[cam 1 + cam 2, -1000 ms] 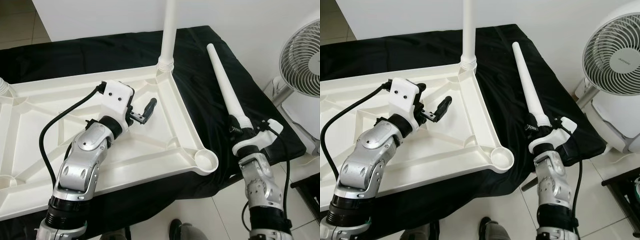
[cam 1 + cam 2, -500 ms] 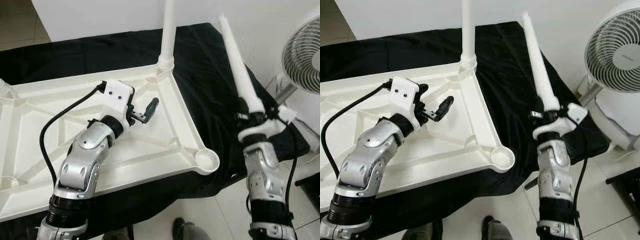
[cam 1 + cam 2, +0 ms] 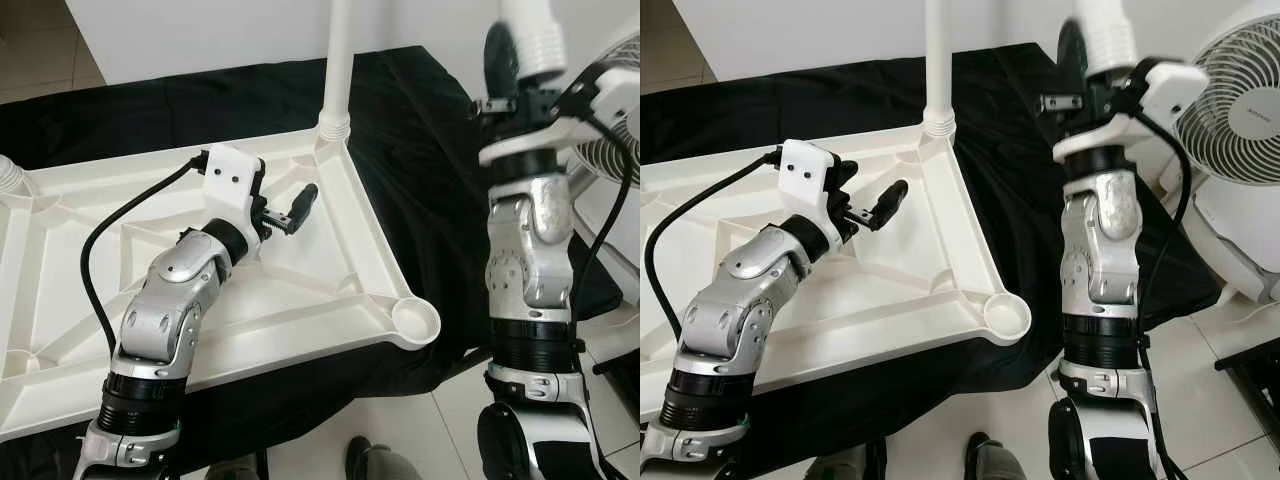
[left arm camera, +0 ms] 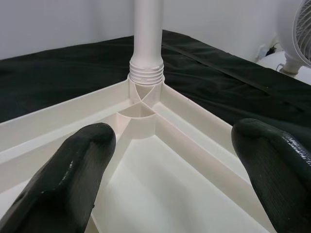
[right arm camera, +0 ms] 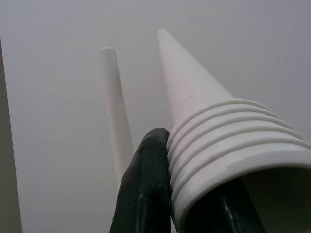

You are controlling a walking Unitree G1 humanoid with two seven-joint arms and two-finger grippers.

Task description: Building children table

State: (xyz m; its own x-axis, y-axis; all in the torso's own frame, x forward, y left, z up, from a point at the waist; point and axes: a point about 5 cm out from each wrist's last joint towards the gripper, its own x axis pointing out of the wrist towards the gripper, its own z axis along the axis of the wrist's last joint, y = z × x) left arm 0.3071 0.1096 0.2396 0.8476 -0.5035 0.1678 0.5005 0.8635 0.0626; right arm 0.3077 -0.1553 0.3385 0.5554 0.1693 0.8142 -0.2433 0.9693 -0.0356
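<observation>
The white plastic table top (image 3: 330,290) lies upside down on a black cloth (image 3: 420,180). One white leg (image 3: 338,60) stands screwed into its far right corner. The near right corner socket (image 3: 415,320) is empty. My right gripper (image 3: 512,98) is raised high at the right, shut on a second white leg (image 3: 530,35) by its threaded end, and the leg points upward. In the right wrist view a black finger (image 5: 146,184) presses the leg's threads (image 5: 218,141). My left gripper (image 3: 292,212) hovers open over the table top's ribs, facing the screwed-in leg (image 4: 146,39).
A white fan (image 3: 1230,100) stands on the floor at the right, close to my raised right arm. Another threaded leg base (image 3: 8,175) shows at the table top's far left corner. A person's shoes (image 3: 365,460) are on the tiled floor below the near edge.
My right arm has lifted the second leg off the black cloth and swung it upright, high at the right. The left gripper stays open, shifted slightly toward the far corner.
</observation>
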